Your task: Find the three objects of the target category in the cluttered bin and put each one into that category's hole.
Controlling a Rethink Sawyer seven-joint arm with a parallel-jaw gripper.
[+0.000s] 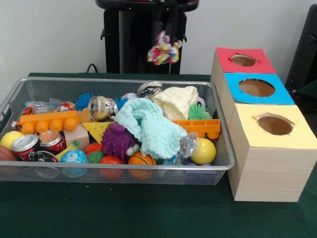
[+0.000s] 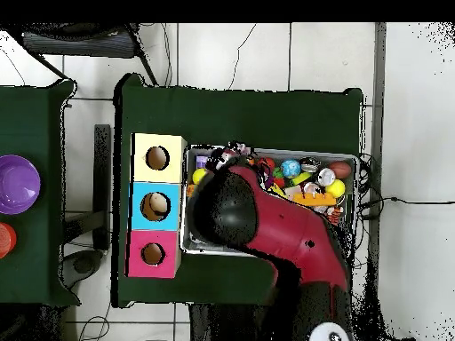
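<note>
A multicoloured crumpled cloth hangs in the air above the far rim of the wire mesh bin [image 1: 124, 82]. My gripper [image 1: 166, 35] is shut on its top, dark against the black stand behind it. To the right of the bin stands a wooden box with a red-topped hole [image 1: 243, 60], a blue-topped hole [image 1: 256, 88] and a yellow-topped hole [image 1: 275, 124]. From overhead my arm [image 2: 267, 222] covers much of the bin [image 2: 348, 160] and hides the gripper; the box [image 2: 135, 206] lies left of it.
The bin holds a teal cloth [image 1: 151, 126], a cream cloth [image 1: 176, 101], a purple spiky ball [image 1: 118, 140], crushed cans [image 1: 101, 107], an orange block [image 1: 47, 121], a yellow ball [image 1: 205, 151] and several small balls. A purple bowl [image 2: 18, 182] sits on a side table.
</note>
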